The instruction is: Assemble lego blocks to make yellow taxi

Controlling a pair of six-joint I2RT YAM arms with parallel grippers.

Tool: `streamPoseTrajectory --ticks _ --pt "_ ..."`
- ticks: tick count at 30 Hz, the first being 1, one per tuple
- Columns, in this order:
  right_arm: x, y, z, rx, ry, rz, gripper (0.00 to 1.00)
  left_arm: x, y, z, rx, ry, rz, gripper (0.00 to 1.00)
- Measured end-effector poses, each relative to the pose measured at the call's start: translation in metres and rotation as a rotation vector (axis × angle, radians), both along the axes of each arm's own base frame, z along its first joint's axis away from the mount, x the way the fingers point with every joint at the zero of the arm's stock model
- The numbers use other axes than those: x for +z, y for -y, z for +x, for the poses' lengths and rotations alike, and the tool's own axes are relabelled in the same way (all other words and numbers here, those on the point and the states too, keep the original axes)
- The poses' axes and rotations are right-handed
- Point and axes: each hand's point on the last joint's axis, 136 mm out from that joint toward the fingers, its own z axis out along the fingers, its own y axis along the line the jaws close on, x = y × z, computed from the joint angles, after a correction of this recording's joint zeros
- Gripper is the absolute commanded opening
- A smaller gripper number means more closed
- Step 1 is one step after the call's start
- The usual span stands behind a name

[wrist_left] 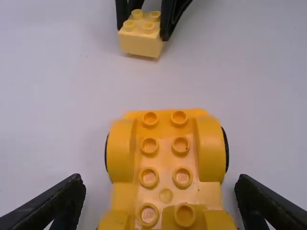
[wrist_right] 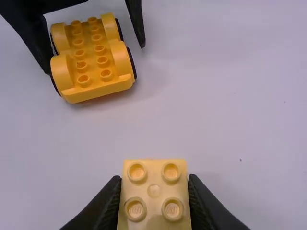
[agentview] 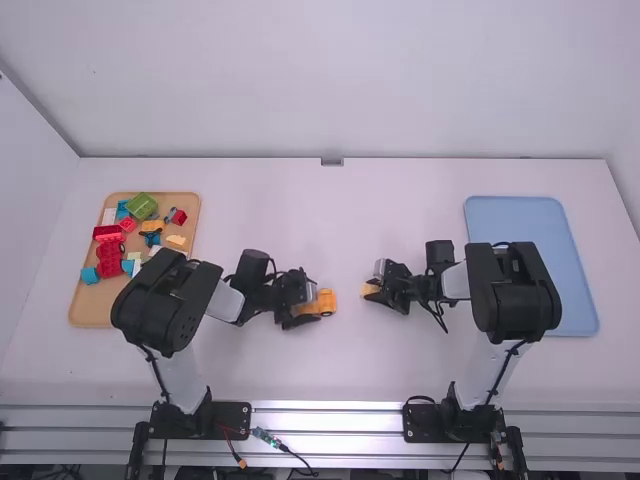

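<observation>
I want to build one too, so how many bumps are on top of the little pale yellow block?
4. Two bumps are on the side nearer the orange-yellow car base, and two on the far side. No top bumps look hidden.

Table (agentview: 340, 230), white, mid-frame. Back wall (agentview: 320, 80), pale, plain, across the top. Side wall (agentview: 22, 180), pale, left edge. Metal rails (agentview: 325, 420), horizontal, brightly lit, lower frame.
</observation>
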Motion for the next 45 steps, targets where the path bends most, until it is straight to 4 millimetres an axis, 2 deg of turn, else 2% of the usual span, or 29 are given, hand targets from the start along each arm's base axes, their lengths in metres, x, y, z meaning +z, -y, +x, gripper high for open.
streamPoseTrajectory --ticks 3,6,14,17,20,26,33,38,45 --pt "0.000 0.000 0.000 0.000 0.000 0.000 0.22 0.000 0.000 0.002 0.011 -0.003 -0.001 0.71" --pt "0.001 -0.001 0.000 0.002 -0.001 0.007 0.22 0.000 0.000 0.002 0.015 -0.009 -0.002 0.66" --pt "0.001 -0.003 -0.007 0.011 -0.035 0.011 0.21 -0.006 0.002 0.001 0.009 -0.041 -0.014 0.66" --pt "0.007 -0.005 -0.007 0.018 -0.020 0.009 0.15 -0.006 0.006 0.005 -0.005 -0.062 -0.029 0.65" --pt "0.011 -0.007 -0.006 0.026 -0.002 0.005 0.15 -0.007 0.006 0.005 -0.008 -0.073 -0.027 0.64" --pt "0.011 -0.022 -0.013 0.065 -0.015 -0.007 0.13 -0.002 0.007 0.011 -0.007 -0.002 -0.036 0.62" --pt "0.018 -0.043 -0.003 0.102 0.012 -0.027 0.10 0.002 0.004 0.003 0.002 0.089 -0.061 0.64" --pt "0.018 -0.054 -0.010 0.141 -0.005 -0.037 0.10 -0.005 0.002 -0.003 0.019 0.007 -0.056 0.63" --pt "0.021 -0.056 -0.012 0.151 -0.069 -0.060 0.04 -0.008 0.007 0.003 -0.019 -0.072 -0.033 0.55"
